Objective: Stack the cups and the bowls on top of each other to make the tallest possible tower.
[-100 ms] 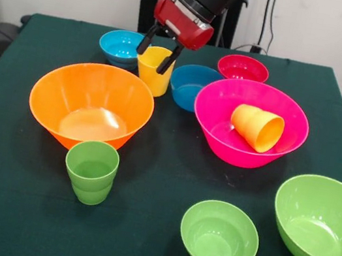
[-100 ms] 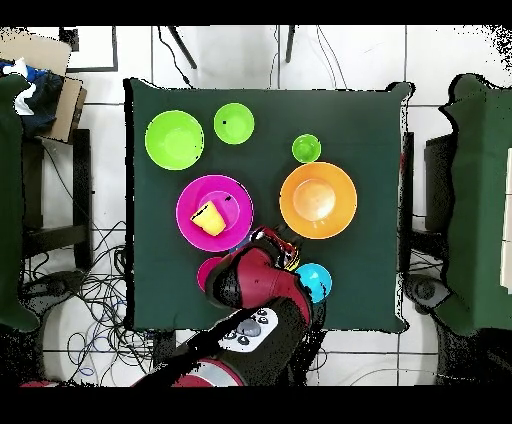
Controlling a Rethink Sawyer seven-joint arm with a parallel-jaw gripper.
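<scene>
Dark green tablecloth (image 1: 164, 166) strewn with glossy round plastic bowls; red-and-black gripper (image 1: 158, 50) angled down from above, fingers spread astride upright tapered yellow cup (image 1: 153, 72) rim.

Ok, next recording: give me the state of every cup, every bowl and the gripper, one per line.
Gripper: open, fingers straddling the yellow cup's rim.
Yellow cup: upright on the table.
Orange-yellow cup: on its side inside the large pink bowl.
Green cup: upright, alone.
Large pink bowl: upright.
Large orange bowl: upright, empty.
Large green bowl: upright, empty.
Small green bowl: upright, empty.
Light blue bowl: upright.
Darker blue bowl: upright.
Red-pink bowl: upright.
</scene>
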